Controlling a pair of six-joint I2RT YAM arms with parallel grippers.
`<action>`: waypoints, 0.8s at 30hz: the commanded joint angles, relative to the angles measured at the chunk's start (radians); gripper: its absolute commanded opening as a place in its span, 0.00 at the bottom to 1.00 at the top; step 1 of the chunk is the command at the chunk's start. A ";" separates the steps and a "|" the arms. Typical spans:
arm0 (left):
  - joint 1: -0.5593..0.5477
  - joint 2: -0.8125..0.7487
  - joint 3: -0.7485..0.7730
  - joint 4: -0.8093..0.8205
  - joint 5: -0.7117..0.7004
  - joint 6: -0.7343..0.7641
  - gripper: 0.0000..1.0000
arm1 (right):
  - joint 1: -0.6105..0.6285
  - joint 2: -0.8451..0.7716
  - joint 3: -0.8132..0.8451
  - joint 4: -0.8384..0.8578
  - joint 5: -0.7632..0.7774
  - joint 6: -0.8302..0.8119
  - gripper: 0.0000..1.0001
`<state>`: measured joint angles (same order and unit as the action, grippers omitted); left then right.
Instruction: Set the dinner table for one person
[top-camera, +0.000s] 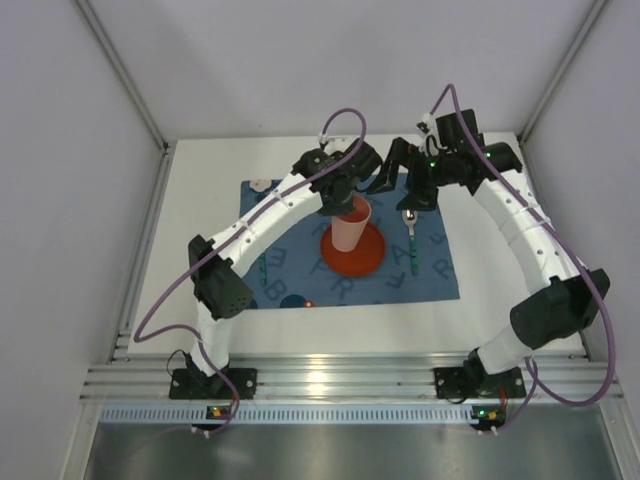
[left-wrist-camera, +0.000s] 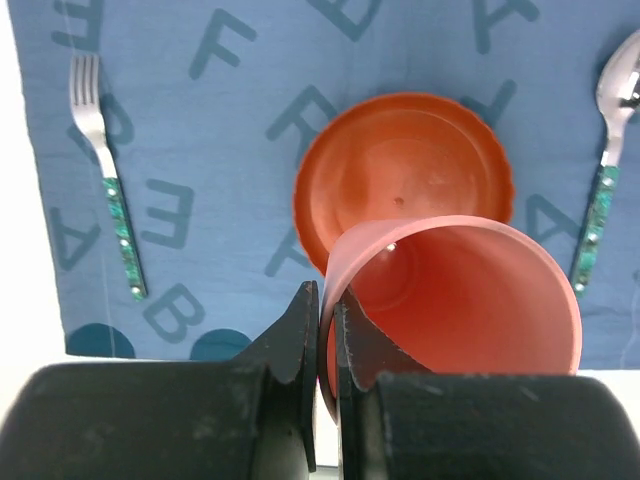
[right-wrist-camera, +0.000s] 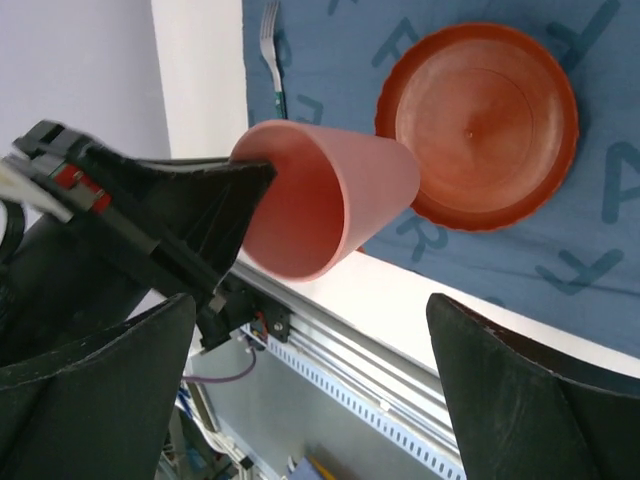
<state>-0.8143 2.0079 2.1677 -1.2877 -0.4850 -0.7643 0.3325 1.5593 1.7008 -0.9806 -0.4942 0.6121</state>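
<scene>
Left tool (left-wrist-camera: 327, 300) pinches one pink cup (left-wrist-camera: 470, 300); right tool (right-wrist-camera: 310, 310) spread; one plate (left-wrist-camera: 400, 160), one fork (left-wrist-camera: 100, 170), one spoon (left-wrist-camera: 610, 150).

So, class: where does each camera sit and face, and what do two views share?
Top external: overhead behind left arm and right arm, facing down at matte white tabletop.
Left wrist: down past shut left gripper onto round orange plate.
Right wrist: toward aluminium rail, through open right gripper.
Both wrists share the pink plastic cup.
</scene>
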 joint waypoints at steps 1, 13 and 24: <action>-0.020 -0.063 0.026 0.004 0.020 -0.043 0.00 | 0.028 0.002 -0.042 0.054 0.032 0.025 1.00; -0.036 -0.210 -0.028 0.191 0.172 0.006 0.00 | 0.134 0.051 -0.129 0.046 0.245 0.000 0.76; -0.042 -0.253 -0.115 0.246 0.107 0.072 0.98 | 0.163 0.206 0.127 -0.131 0.408 -0.060 0.00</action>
<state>-0.8455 1.8599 2.0514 -1.0992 -0.3141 -0.6983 0.5064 1.7557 1.7149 -1.0790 -0.1627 0.5789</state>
